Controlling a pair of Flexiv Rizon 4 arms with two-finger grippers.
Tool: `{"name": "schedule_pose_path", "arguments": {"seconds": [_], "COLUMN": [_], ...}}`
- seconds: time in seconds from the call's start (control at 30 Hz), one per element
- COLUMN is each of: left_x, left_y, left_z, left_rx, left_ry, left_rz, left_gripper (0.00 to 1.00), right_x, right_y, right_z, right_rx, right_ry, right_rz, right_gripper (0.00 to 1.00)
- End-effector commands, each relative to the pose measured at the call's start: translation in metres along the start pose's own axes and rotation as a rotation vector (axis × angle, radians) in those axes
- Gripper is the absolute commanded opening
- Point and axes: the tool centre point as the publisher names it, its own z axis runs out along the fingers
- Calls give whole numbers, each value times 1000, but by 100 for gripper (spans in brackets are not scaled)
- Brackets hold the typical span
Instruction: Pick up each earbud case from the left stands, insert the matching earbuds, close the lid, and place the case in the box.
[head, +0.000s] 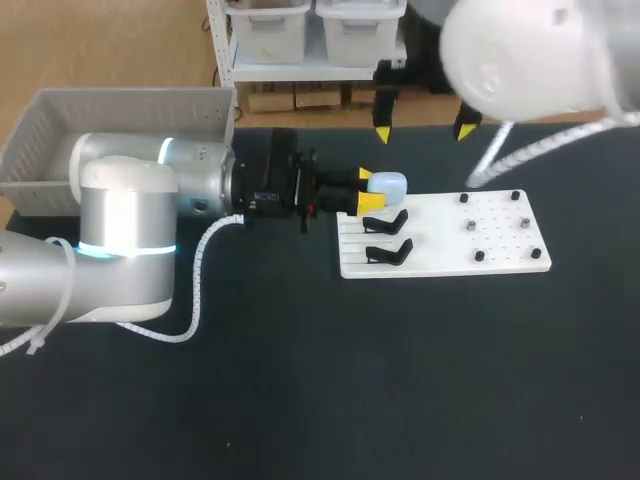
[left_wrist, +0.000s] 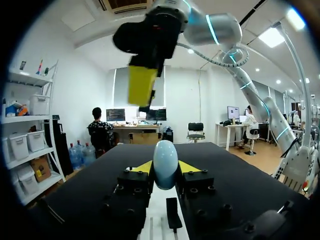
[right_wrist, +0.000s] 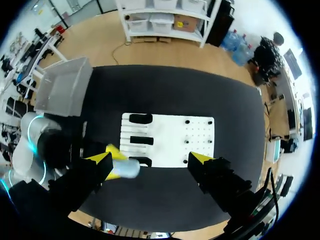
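Reaching in from the side across the dark table (head: 400, 400), the left arm (head: 130, 220) lies low beside the grey box (head: 120, 120), in which no case can be seen. Near the box sits the white board (head: 470, 240). Small grey items on the board's far half may be earbuds, but they are too small to tell. The right gripper (head: 425, 128) hangs above the board's rear edge, its fingers spread around nothing. The left gripper (left_wrist: 165, 172) pinches the pale blue earbud case (head: 387, 184) from two sides in the air, clear of the black stands (head: 388, 250). The case has left its stand. Smooth, rounded and probably light, the case looks liable to slip. The flatter flanks below the lid seam seem the safest place to hold it.
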Motion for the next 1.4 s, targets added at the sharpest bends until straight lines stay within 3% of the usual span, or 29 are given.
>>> {"name": "schedule_pose_path", "arguments": {"seconds": [0.03, 0.33, 0.53, 0.6, 0.73, 0.9, 1.13, 1.27, 1.37, 1.4], "left_x": [-21, -84, -74, -68, -57, -39, -22, -16, -17, -18], "left_y": [-3, 14, 59, 76, 115, 162, 211, 225, 225, 224], "left_z": [-32, -131, -216, -240, -287, -326, -344, -344, -342, -340], "left_rx": [-142, -411, -602, -646, -730, -765, -721, -689, -669, -661], "left_ry": [56, 57, 192, 264, 328, 361, 424, 439, 416, 412], "left_rz": [-33, 69, 44, 42, 23, 1, 0, 14, 23, 27], "left_gripper": [0, 0, 0, 0, 0, 0, 0, 0, 0, 24], "right_x": [45, 49, 49, 49, 49, 49, 49, 49, 49, 49], "right_y": [-4, -2, -2, -2, -2, -2, -2, -2, -2, -2], "right_z": [-36, -41, -41, -41, -41, -41, -41, -41, -41, -41], "right_rx": [-81, -101, -101, -101, -101, -101, -101, -101, -101, -101], "right_ry": [-211, -219, -219, -219, -219, -219, -219, -219, -219, -219], "right_rz": [-83, -92, -92, -92, -92, -92, -92, -92, -92, -92], "right_gripper": [100, 100, 100, 100, 100, 100, 100, 100, 100, 100]}}
